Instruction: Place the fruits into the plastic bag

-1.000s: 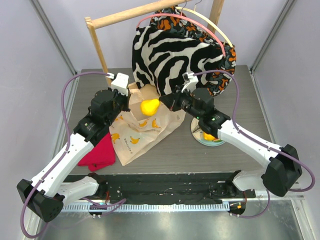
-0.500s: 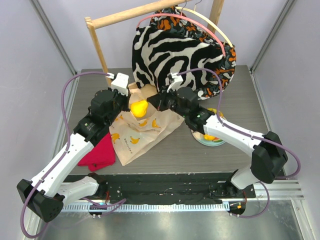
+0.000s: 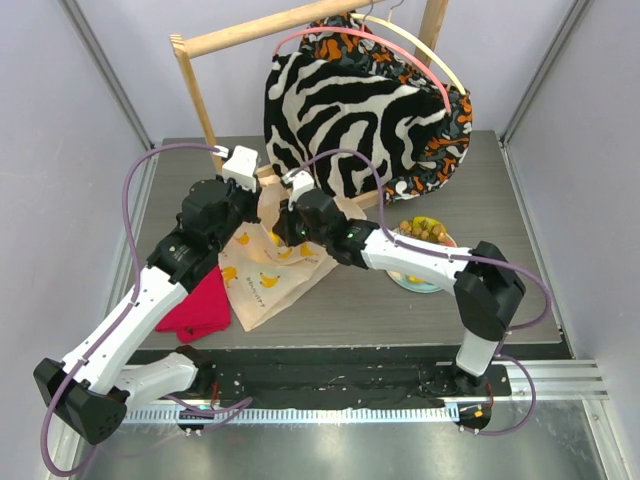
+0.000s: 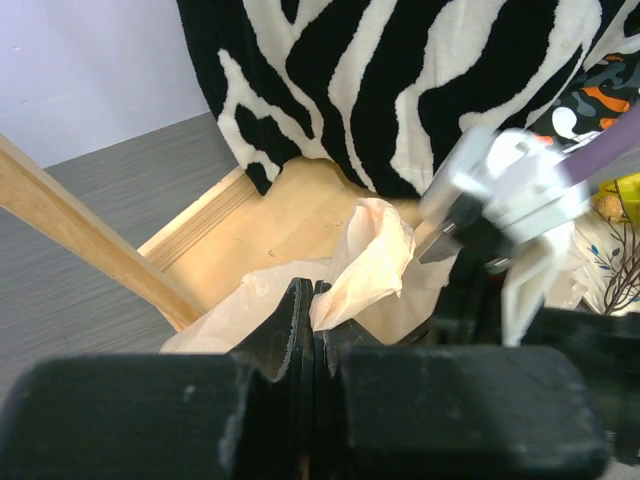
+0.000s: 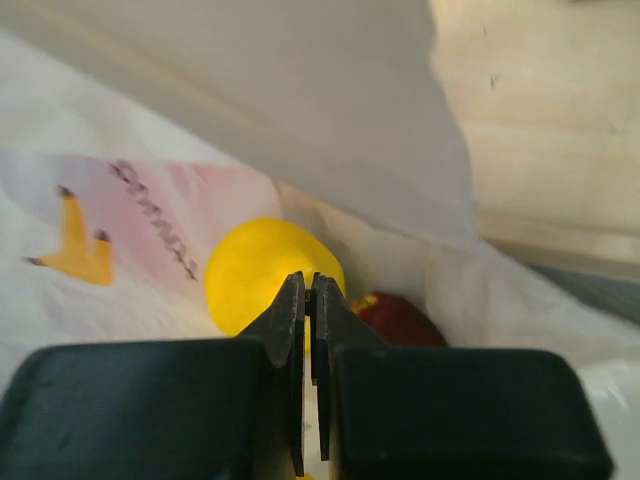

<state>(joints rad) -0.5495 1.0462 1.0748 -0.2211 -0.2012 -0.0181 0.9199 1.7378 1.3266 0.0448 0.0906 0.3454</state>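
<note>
Your right gripper (image 5: 308, 285) is inside the plastic bag (image 5: 100, 180), jaws squeezed together on the yellow lemon (image 5: 258, 272). A dark red apple (image 5: 402, 322) shows at lower right, half hidden behind the fingers. From overhead, bag film and arm hide the apple and most of the lemon. Your left gripper (image 4: 312, 300) is clamped on the bag's rim at lower centre.

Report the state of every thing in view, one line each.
left claw, shut on the bag's edge
right claw, shut on the lemon, inside the bag
bag, lying on the table, mouth held open
lemon, inside the bag, in the right claw
apple, inside the bag, beside the lemon
grapes, on the plate, not bagged
plate, holding the grapes
red cloth, lying beside the bag
zebra garment, hanging from the rail
</note>
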